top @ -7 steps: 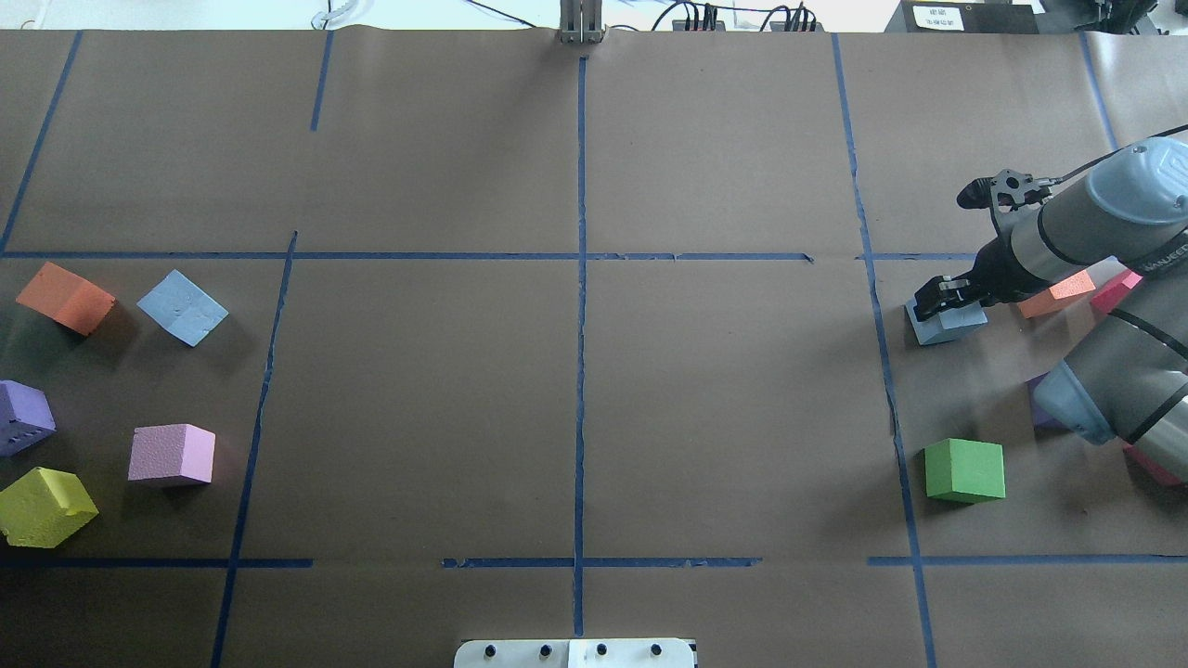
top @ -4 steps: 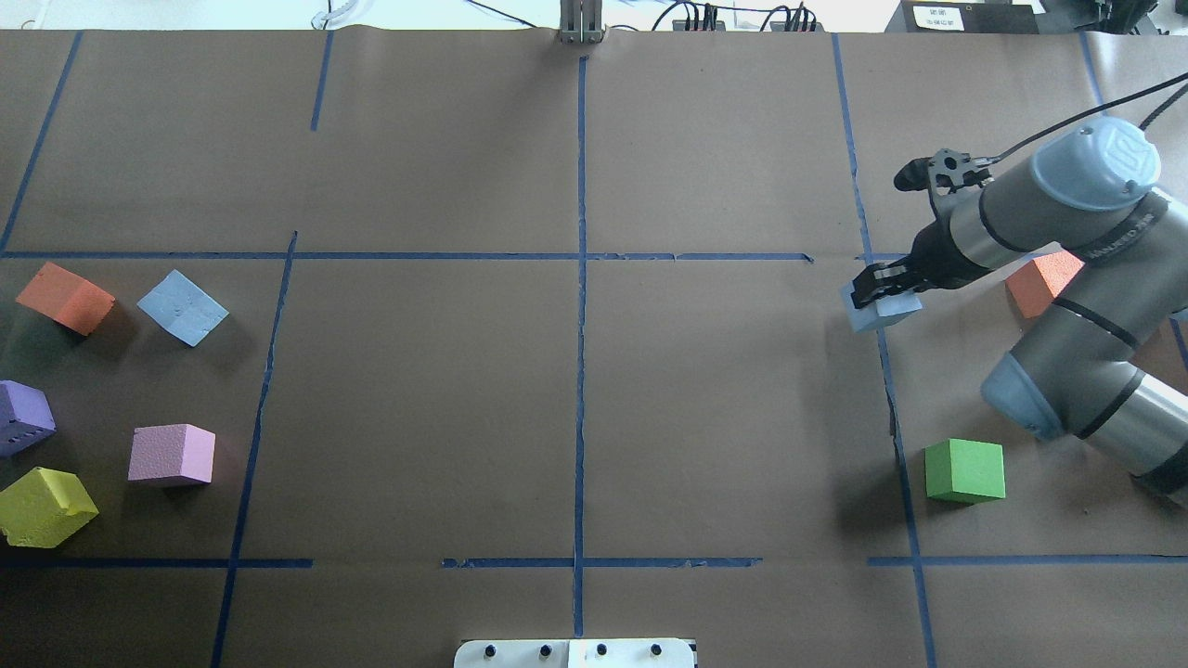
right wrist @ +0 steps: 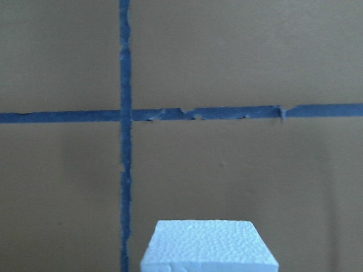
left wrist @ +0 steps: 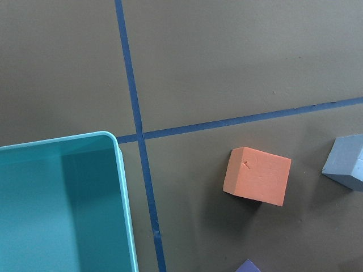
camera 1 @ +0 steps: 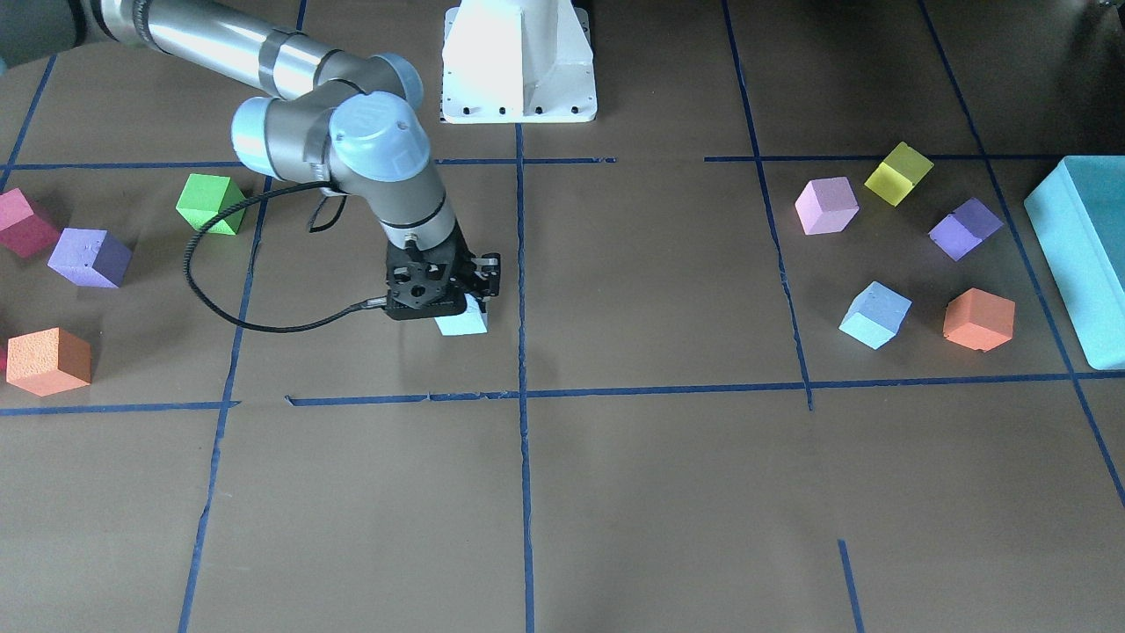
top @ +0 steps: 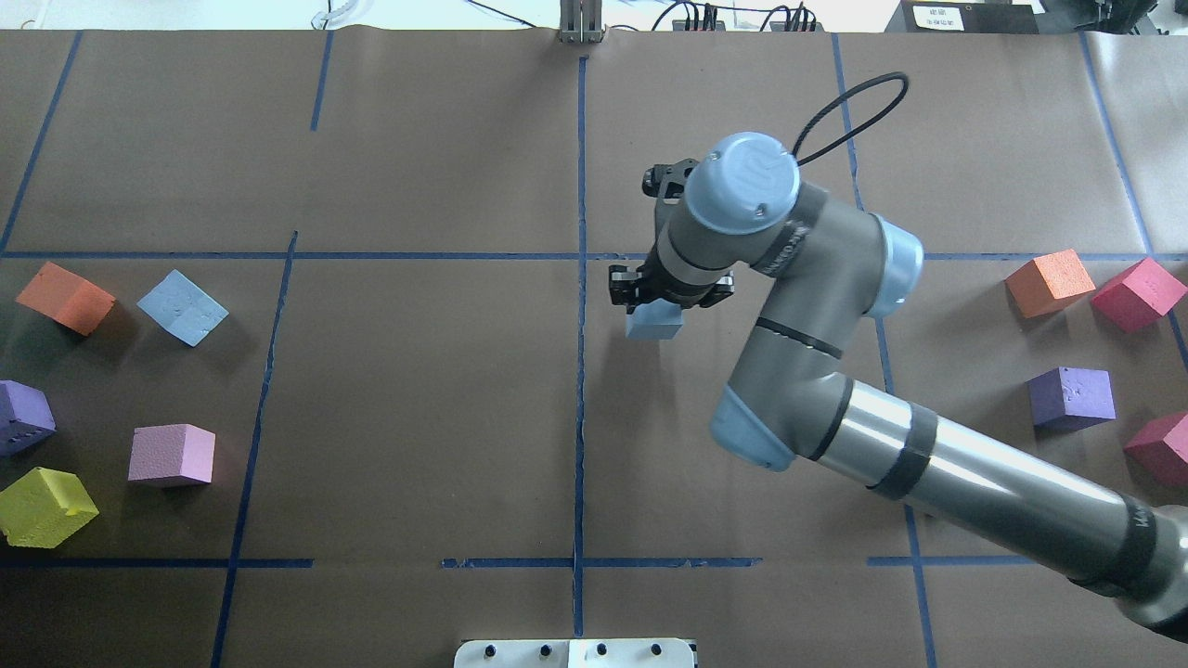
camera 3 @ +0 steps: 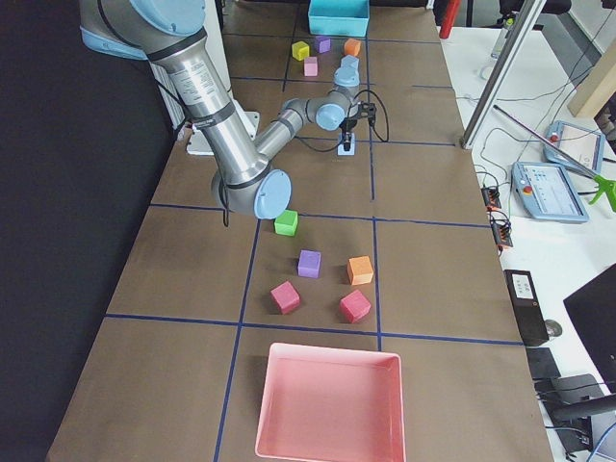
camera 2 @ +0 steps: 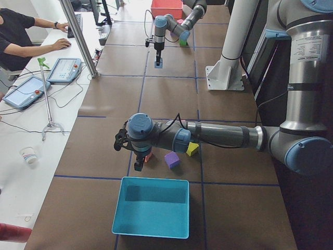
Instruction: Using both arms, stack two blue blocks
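Note:
My right gripper [top: 654,299] is shut on a pale blue block [top: 655,325], just right of the centre tape line. Whether the block rests on the paper or hangs just above it, I cannot tell. Gripper [camera 1: 457,299] and block [camera 1: 461,323] also show in the front-facing view, and the block's top [right wrist: 207,243] in the right wrist view. The other blue block [top: 183,307] lies on the left side, next to an orange cube [top: 65,297]; it also shows at the left wrist view's right edge [left wrist: 346,167]. My left gripper [camera 2: 139,165] shows only in the exterior left view; open or shut I cannot tell.
A teal box [camera 1: 1081,264] stands at the table's left end. Purple [top: 23,416], pink [top: 172,455] and yellow [top: 45,506] cubes lie near the free blue block. Orange [top: 1049,281], red [top: 1137,292] and purple [top: 1072,397] cubes lie on the right. A pink tray [camera 3: 327,404] is at the right end.
My right gripper lifted the blue block from among the right-side cubes and carried it left to just right of the centre line. The left-side cubes have not moved.

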`<state>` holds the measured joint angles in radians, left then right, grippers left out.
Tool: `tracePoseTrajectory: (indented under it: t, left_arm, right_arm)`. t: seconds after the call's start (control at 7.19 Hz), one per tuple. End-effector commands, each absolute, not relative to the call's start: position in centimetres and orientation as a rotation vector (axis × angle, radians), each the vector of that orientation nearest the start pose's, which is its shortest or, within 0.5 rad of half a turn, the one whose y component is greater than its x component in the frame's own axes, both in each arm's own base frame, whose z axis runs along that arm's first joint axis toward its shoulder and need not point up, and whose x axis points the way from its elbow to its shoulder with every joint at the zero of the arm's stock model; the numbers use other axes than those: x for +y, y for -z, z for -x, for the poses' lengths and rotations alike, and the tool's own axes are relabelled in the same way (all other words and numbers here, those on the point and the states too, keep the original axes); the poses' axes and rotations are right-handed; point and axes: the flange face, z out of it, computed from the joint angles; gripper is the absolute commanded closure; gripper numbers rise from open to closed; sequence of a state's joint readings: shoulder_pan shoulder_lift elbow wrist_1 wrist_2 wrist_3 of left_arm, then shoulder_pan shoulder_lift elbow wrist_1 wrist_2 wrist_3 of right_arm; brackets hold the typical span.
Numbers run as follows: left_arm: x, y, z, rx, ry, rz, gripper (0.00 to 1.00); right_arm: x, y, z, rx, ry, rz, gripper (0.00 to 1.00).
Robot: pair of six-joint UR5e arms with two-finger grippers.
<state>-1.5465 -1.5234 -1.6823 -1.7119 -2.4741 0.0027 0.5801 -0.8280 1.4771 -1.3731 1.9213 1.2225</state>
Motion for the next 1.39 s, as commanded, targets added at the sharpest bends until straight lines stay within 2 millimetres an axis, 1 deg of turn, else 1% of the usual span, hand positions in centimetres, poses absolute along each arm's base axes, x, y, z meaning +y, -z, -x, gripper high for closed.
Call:
tracePoseTrajectory:
  t: [0.0,0.14,0.42,0.56,0.7,0.97,1.11,1.25]
  left_arm:
    - [-48.1,-59.9,4.3,0.904,-0.119,-0.184,0.00]
    - [-48.0,-60.0,4.4,0.907,-0.117,-0.183,0.00]
    - [-48.0,-60.0,4.4,0.907,-0.117,-0.183,0.00]
    - [-48.0,-60.1,4.4,0.907,-0.116,-0.182,0.00]
    - [-48.0,-60.0,4.3,0.907,-0.118,-0.182,0.00]
    - [-48.0,-60.0,4.3,0.907,-0.118,-0.182,0.00]
    - [-48.0,-60.0,4.4,0.909,-0.117,-0.183,0.00]
    - [-48.0,-60.0,4.4,0.907,-0.117,-0.183,0.00]
  right_arm:
    - [-47.7,-20.2,59.9,-0.888,-0.087,-0.064,0.97]
    - [-47.3,-20.3,61.3,-0.871,-0.084,-0.065,0.96]
    - [-46.7,-20.6,62.1,-0.864,-0.107,-0.045,0.94]
    - [-46.6,-20.0,62.3,-0.870,-0.111,-0.044,0.94]
    - [-46.6,-20.2,62.3,-0.867,-0.108,-0.044,0.87]
    - [-46.4,-20.6,62.7,-0.857,-0.098,-0.047,0.52]
    - [-46.3,-20.7,62.7,-0.854,-0.096,-0.049,0.44]
    - [-46.3,-21.0,62.8,-0.849,-0.098,-0.051,0.00]
